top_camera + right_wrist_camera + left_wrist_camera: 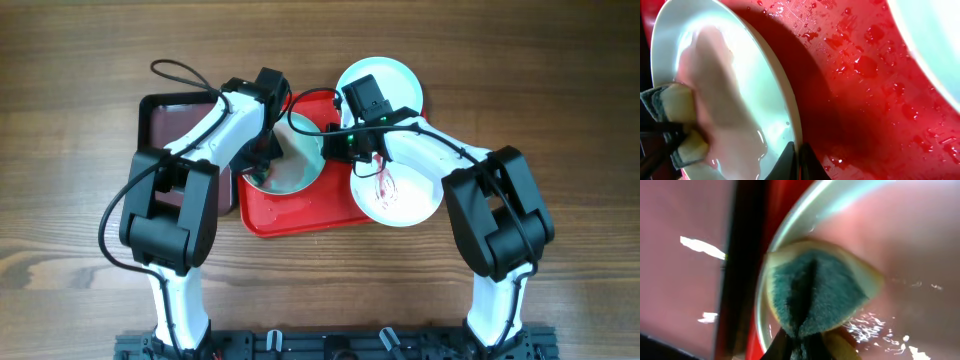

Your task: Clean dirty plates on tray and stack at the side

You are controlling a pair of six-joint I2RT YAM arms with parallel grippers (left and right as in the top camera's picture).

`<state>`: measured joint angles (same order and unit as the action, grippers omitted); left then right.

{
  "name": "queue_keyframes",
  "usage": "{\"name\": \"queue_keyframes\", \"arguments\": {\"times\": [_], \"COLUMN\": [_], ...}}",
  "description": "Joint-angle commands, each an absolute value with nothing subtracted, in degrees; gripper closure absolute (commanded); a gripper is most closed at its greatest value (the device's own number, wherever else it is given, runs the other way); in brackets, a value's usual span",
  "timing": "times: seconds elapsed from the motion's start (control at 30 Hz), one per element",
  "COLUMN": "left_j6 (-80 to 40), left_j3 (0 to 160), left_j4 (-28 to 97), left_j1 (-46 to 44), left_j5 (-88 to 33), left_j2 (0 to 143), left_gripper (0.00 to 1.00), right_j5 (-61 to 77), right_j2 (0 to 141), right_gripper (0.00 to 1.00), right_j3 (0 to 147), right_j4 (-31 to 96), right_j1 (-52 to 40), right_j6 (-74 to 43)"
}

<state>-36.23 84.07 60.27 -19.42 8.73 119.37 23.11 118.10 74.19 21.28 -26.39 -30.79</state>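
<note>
**A:** How is the left arm set?

**B:** It reaches forward from the near edge and angles inward across a corner of the dark tray. Its wrist is bent down over the mint plate, which sits on the left half of the red tray.

**A:** And its hand?

**B:** The left gripper is clamped tight on a sponge, yellow with a dark green scrub face. The sponge is pressed against the plate's wet inside, close to the rim.

**A:** The right arm?

**B:** Its elbow is out to the right and the forearm slants inward over the smeared plate. The wrist is dropped at the mint plate's far-right side. The right gripper is pinched closed on that plate's rim, fingertips together on the edge.

**A:** The other plates?

**B:** The smeared plate, streaked reddish, lies at the red tray's right edge. I can't tell whether it rests wholly on the tray, because the arm covers part of it. The white plate is by the tray's far-right corner.

**A:** The tray itself?

**B:** It is wet, with droplets scattered over the red surface beside the mint plate.
</note>
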Motion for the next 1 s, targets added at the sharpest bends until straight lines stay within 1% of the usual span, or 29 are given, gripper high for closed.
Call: {"name": "queue_keyframes", "arguments": {"times": [0.0,0.13,0.37,0.47,0.53,0.57,0.63,0.7,0.83,0.97], "left_j6": [-20.5,-15.2,-15.4,-15.4,-15.9,-18.1,-27.7,-34.9,-45.7,-46.7], "left_j3": [82.1,82.1,82.1,82.1,82.1,82.1,82.1,82.1,82.1,82.1], "left_j4": [55.5,48.8,33.6,29.0,28.8,29.3,32.0,34.5,40.3,45.9], "left_j1": [-21.4,-21.9,-21.9,-21.8,-21.9,-21.8,-21.6,-21.1,-19.0,-18.5], "left_j5": [-10.9,-20.5,-21.2,-17.2,-10.9,-7.0,4.9,11.1,12.1,7.6], "left_j2": [121.8,121.8,121.8,121.8,121.8,121.8,121.8,121.8,121.8,121.8], "left_gripper": [0.96,0.96,0.96,0.96,0.96,0.96,0.96,0.96,0.96,0.96], "right_j5": [22.0,22.0,22.2,22.2,22.2,22.2,22.2,22.2,22.2,22.2], "right_j2": [119.7,119.7,119.7,119.7,119.7,119.7,119.7,119.7,119.7,119.7], "right_gripper": [0.96,0.96,0.96,0.96,0.96,0.96,0.96,0.96,0.96,0.96], "right_j3": [74.3,74.3,74.3,74.3,74.3,74.3,74.3,74.3,74.3,74.3], "right_j4": [21.7,21.7,21.7,21.7,21.7,21.7,21.7,21.7,21.7,21.7], "right_j1": [-25.7,-25.7,-25.8,-25.8,-25.8,-25.8,-25.7,-25.8,-25.7,-25.7], "right_j6": [-30.1,-30.1,-30.1,-30.1,-30.1,-30.1,-30.1,-30.1,-30.1,-30.1]}}
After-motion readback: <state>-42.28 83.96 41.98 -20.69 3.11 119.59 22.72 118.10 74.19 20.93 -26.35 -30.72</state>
